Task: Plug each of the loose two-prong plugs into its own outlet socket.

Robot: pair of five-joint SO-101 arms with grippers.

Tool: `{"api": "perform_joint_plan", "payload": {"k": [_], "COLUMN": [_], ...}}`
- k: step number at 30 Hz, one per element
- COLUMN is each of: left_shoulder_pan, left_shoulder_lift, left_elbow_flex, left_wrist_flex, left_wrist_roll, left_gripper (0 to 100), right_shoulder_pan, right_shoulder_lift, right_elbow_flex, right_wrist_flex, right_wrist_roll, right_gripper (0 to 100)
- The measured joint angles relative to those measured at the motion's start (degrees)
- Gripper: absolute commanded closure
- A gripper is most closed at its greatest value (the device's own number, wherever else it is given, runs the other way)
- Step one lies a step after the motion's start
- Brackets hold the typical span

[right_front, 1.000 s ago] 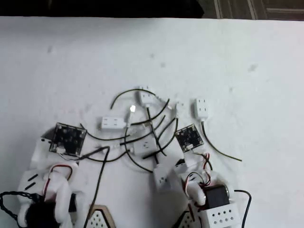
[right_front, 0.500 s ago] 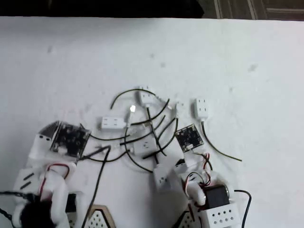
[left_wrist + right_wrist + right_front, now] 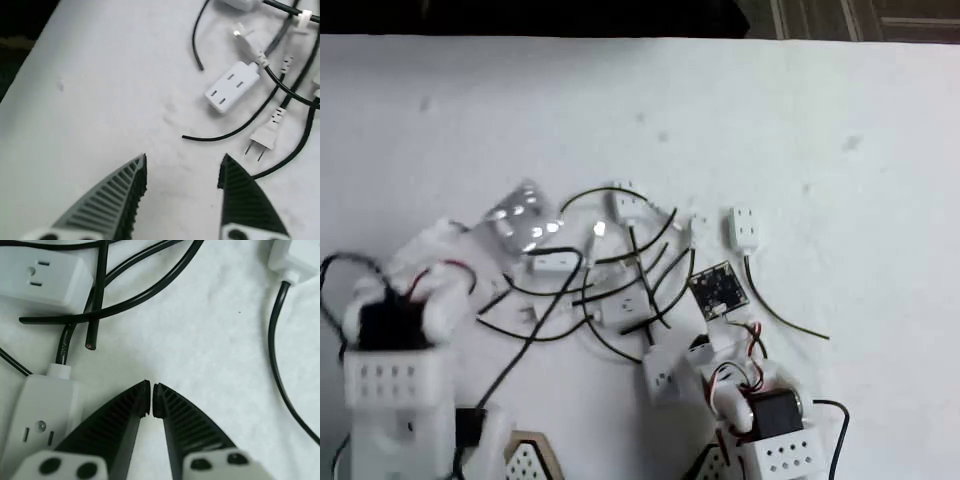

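Note:
My left gripper point(image 3: 182, 162) is open and empty above bare table. Just beyond it lie a white outlet block point(image 3: 232, 92) and a loose two-prong plug point(image 3: 262, 140) on a black cord; a second plug point(image 3: 246, 39) rests at the block's far end. In the high view the left arm's wrist point(image 3: 525, 220) hovers by that outlet block point(image 3: 557, 261). My right gripper point(image 3: 151, 390) is shut on nothing, low over the table. A white outlet point(image 3: 40, 425) lies beside it and another outlet point(image 3: 45, 277) sits farther off under crossed black cords.
Black cords point(image 3: 630, 280) tangle across the table's middle. More white outlets lie at the back point(image 3: 628, 205), at the right point(image 3: 745, 228) and near the right arm point(image 3: 660, 372). A corded white block point(image 3: 295, 257) lies beyond the right gripper. The white table point(image 3: 800, 120) stretches away behind.
The left arm has risen and swung forward and to the right, from the near left corner to over the left outlet block. The right arm and the cords have stayed put.

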Motion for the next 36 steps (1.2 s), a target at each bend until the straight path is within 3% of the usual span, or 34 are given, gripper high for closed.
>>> {"api": "perform_joint_plan", "payload": {"k": [17, 27, 36], "left_shoulder_pan": [8.1, 8.7, 10.3], "left_shoulder_lift": [45.9, 68.6, 74.5], "left_elbow_flex": [-19.7, -31.2, -32.4], "left_wrist_flex": [-5.2, -8.7, -9.0], "left_wrist_roll": [-16.1, -16.8, -17.1], "left_gripper": [72, 72, 75], "right_shoulder_pan": [0.0, 0.0, 0.0], "right_shoulder_lift": [0.0, 0.0, 0.0], "right_elbow_flex": [0.0, 0.0, 0.0], "right_wrist_flex": [0.0, 0.0, 0.0], "right_wrist_roll": [0.0, 0.0, 0.0], "right_gripper": [98.0, 98.0, 98.0]}}
